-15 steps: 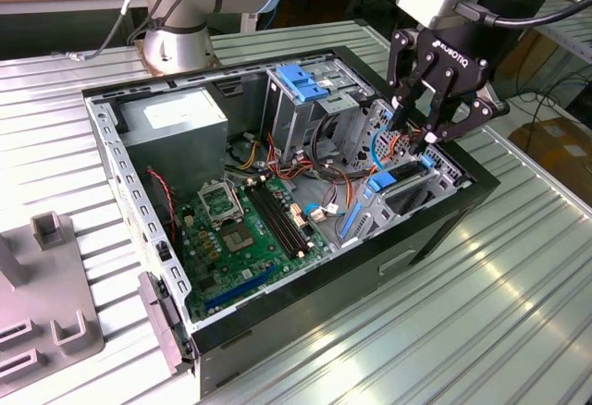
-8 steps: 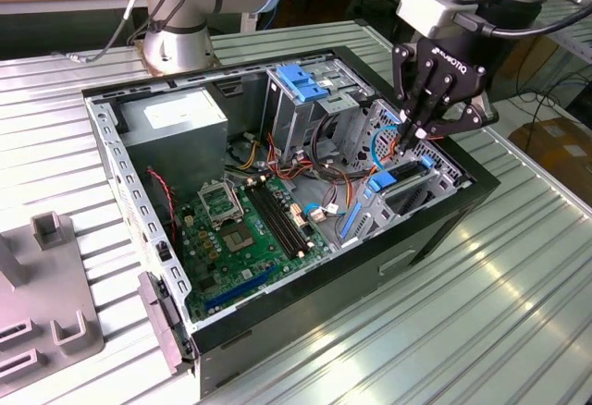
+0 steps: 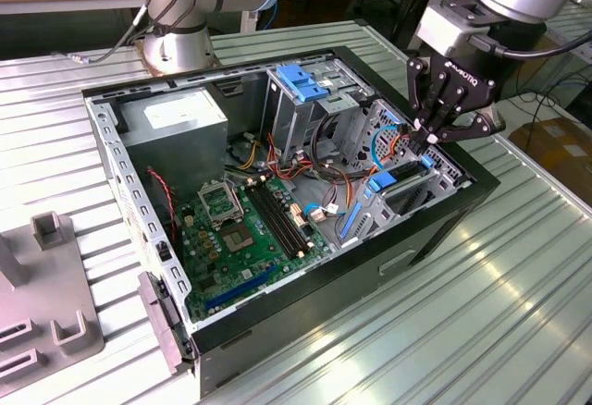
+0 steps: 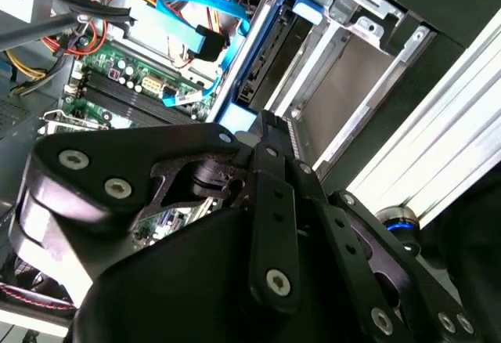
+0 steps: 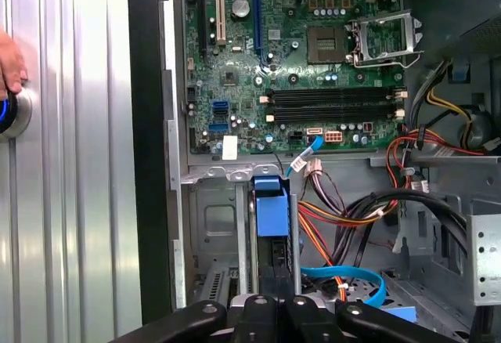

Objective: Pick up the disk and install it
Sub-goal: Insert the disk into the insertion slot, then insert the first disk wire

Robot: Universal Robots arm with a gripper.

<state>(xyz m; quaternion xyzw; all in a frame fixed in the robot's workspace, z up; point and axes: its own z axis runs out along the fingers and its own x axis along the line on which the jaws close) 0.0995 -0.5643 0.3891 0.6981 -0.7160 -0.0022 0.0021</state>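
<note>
while the disk [image 5: 273,253] is standing on edge in the drive cage [image 3: 407,197] by a corner of the case [image 3: 370,285], the fingers [image 3: 428,128] are hanging right above it, drawn together, tips touching its end.

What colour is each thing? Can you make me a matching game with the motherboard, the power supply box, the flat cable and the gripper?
Things
1. motherboard
2. power supply box
3. flat cable
4. gripper

Colours
A. black
B. blue
C. green
D. grey with a white label

Pairs: 1-C, 2-D, 3-B, 4-A
</note>
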